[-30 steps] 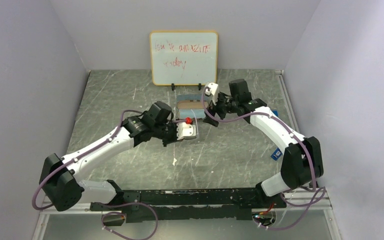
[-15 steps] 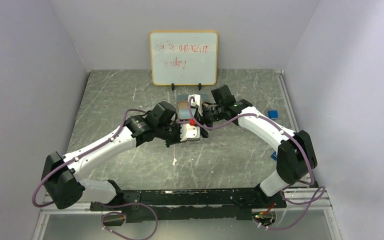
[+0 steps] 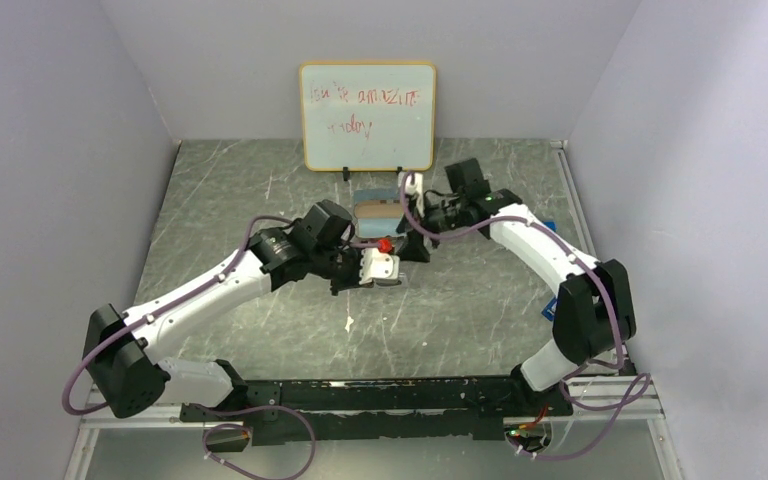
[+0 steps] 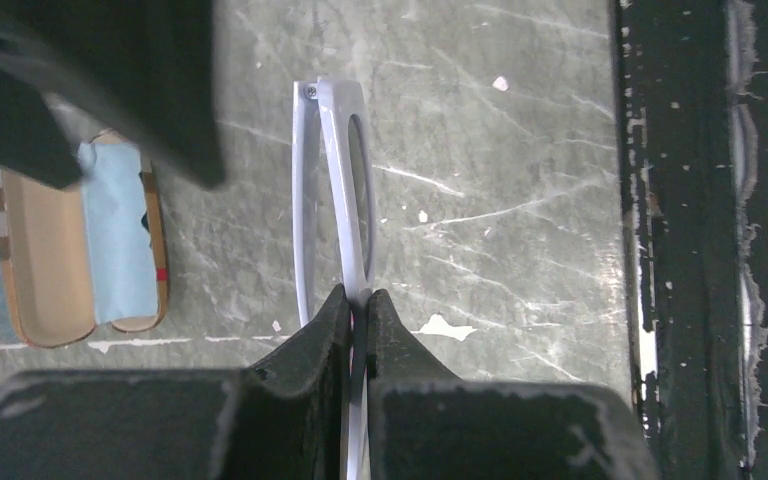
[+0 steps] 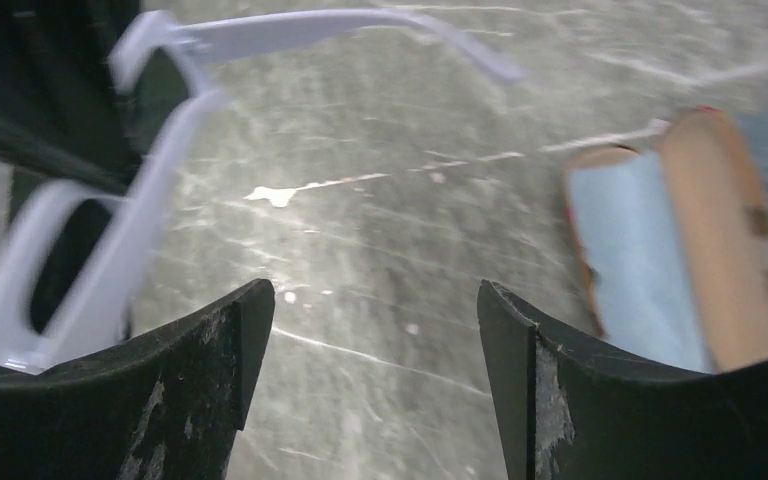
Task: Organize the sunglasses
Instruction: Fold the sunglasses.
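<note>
- Where the two arms meet just in front of the open plaid case (image 4: pixel 45 250), the top view is too crowded to read. The wrists cover most of what lies between them, and a small red spot (image 3: pixel 384 243) there cannot be identified.
- The left gripper (image 4: pixel 358 310) is clamped on the white sunglasses (image 4: pixel 338 170). Its fingertips pinch the front frame edge-on, with no gap showing between them.
- In the left wrist view the sunglasses stick out from the fingers above the table (image 3: pixel 460 320), to the near side of the case. The gripped end is hidden behind the fingers, and only a sliver of dark lens shows.
- The right gripper (image 5: pixel 372 370) stands wide apart with nothing between its fingers (image 5: pixel 190 390). The sunglasses are to one side of it and the case to the other.
- The right wrist view is smeared. The sunglasses are blurred, and their lower corner is cut off by a finger.
- A light-blue cloth (image 4: pixel 115 240) lies inside the case. A dark arm part crosses the top of the case in the left wrist view, and its far end runs out of frame.
- Behind the case stands the whiteboard (image 3: pixel 367 117), with a narrow strip of table between them.
- Bare marbled table spreads to the left, right and near side of the case, out to the grey walls and the black base rail (image 3: pixel 380 395).
</note>
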`<state>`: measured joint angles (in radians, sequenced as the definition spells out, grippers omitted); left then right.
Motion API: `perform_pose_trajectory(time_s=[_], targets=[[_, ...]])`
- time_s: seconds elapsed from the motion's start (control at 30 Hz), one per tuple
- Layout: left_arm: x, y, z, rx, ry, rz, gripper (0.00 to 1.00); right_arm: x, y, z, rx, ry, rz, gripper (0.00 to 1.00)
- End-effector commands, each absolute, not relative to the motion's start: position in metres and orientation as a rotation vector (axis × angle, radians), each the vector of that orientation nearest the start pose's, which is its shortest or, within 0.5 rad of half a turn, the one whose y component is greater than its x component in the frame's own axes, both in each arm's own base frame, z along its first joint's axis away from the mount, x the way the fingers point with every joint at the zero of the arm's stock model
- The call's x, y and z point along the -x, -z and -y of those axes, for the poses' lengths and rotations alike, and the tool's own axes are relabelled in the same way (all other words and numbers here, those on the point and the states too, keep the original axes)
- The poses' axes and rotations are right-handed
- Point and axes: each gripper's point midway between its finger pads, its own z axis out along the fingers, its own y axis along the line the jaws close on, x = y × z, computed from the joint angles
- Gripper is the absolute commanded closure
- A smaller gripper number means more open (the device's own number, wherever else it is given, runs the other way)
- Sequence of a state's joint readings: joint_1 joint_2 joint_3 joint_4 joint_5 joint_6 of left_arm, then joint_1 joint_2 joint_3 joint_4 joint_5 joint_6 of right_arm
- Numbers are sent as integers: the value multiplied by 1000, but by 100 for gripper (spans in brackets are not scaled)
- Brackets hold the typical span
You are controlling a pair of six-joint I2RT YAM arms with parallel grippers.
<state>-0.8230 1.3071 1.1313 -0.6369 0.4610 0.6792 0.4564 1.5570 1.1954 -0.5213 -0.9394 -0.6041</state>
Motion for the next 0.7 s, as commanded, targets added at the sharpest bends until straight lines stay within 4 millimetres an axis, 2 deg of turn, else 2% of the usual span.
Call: perform_pose_trajectory(time_s=[0.0, 0.2, 0.33, 0.43, 0.53, 0.67], targets=[[-171, -208, 299, -1842, 762, -1425, 95, -325, -213, -264, 1326, -974, -1606, 21], [-139, -209, 301, -1933, 937, -1358, 95, -360, -226, -277, 1315, -912, -1515, 19], [-116, -206, 302, -2000, 1033, -1331, 95, -375, -220, -295, 1353, -922, -1505, 19], [-105, -200, 302, -2048, 1060, -1323, 95, -370, -203, -313, 1415, -945, -1507, 19], [-99, -198, 302, -2074, 1065, -1306, 95, -352, -183, -332, 1496, -993, -1490, 19], [-100, -200, 302, -2073, 1033, -1289, 95, -326, -161, -342, 1617, -1079, -1466, 20]])
